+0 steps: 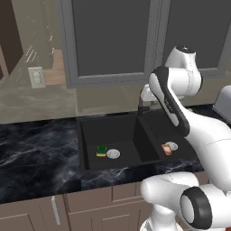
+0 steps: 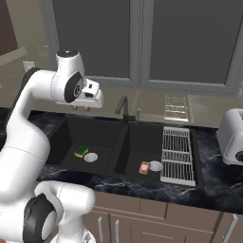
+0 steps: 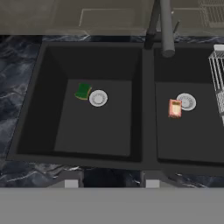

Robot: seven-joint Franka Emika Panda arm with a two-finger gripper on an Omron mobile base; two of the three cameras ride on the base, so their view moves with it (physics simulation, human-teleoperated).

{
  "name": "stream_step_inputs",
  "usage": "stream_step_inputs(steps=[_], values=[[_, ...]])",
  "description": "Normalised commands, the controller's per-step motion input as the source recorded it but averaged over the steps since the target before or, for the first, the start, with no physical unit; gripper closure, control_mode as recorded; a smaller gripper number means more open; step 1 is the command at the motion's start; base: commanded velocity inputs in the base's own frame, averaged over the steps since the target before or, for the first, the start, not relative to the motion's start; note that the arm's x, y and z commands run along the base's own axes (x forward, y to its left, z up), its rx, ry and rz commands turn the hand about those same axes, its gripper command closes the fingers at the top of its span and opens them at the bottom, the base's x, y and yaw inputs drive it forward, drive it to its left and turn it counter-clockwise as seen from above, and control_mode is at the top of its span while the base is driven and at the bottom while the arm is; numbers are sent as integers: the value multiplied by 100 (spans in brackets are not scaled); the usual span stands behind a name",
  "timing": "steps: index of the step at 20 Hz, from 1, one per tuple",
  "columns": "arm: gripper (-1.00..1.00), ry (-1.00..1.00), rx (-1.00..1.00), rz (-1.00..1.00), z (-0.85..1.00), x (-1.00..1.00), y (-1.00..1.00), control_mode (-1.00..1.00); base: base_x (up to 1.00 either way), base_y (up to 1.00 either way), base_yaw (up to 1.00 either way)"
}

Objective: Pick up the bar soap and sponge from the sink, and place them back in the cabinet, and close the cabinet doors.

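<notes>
Claw [image 2: 80, 107] open, empty, above sink [image 3: 144, 105].
Sponge [image 3: 82, 91] left basin, bar soap [image 3: 174, 108] right; both beside drains, clear of walls.

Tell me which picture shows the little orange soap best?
The hand view: the bar soap is seen from above, beside its drain. The right base view and left base view show it smaller and slanted.
</notes>
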Motion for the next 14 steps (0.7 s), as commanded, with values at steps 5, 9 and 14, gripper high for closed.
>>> stream_step_inputs(steps=[5,9,14], values=[[-100,0,0,0,0,-3,-17,-100,0,0,0],[-100,0,0,1,0,-15,-44,-100,0,0,0],[-100,0,0,0,0,-12,-57,-100,0,0,0]])
